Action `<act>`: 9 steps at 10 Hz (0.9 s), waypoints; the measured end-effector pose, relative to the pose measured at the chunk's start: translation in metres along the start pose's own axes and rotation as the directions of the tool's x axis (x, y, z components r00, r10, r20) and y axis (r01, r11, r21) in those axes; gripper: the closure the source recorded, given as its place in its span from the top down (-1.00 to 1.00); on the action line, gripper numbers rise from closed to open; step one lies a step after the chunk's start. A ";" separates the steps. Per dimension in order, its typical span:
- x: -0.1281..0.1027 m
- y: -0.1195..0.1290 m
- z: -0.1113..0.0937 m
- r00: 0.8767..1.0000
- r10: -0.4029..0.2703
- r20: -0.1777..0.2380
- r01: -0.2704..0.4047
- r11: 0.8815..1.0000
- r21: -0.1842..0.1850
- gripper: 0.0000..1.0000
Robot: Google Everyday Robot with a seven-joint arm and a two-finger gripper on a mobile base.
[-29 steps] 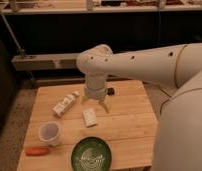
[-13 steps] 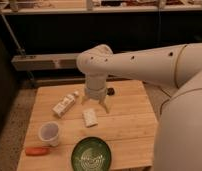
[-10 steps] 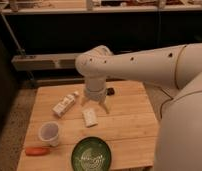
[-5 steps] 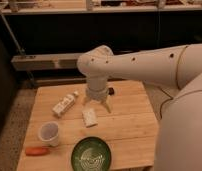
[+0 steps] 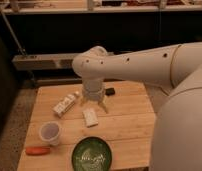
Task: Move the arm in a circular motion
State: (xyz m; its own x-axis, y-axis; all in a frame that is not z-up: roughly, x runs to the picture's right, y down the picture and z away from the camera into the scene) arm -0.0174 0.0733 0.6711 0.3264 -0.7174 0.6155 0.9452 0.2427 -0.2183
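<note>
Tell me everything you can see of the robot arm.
The arm is a thick, glossy cream-white tube with small dark holes along it. It reaches in from the right over the far half of the wooden table, then bends at a rounded joint and turns straight down. Its gripper points downward, over the tabletop; whether it touches the wood cannot be told. Another large rounded segment fills the lower right.

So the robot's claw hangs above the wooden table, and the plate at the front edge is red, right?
Not quite: the plate is green, not red, as the camera view shows. The gripper does hang above the wooden table.
</note>
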 end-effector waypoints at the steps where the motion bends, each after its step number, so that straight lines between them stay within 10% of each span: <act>1: 0.003 0.005 0.000 1.000 -0.003 -0.003 0.003 1.000 -0.002 0.47; 9: 0.008 -0.027 0.004 0.998 -0.062 -0.030 0.061 0.997 -0.039 0.47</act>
State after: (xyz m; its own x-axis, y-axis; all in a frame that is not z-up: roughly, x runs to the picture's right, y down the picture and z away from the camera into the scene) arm -0.0406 0.0640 0.6848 0.2668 -0.7503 0.6048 0.9623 0.1729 -0.2100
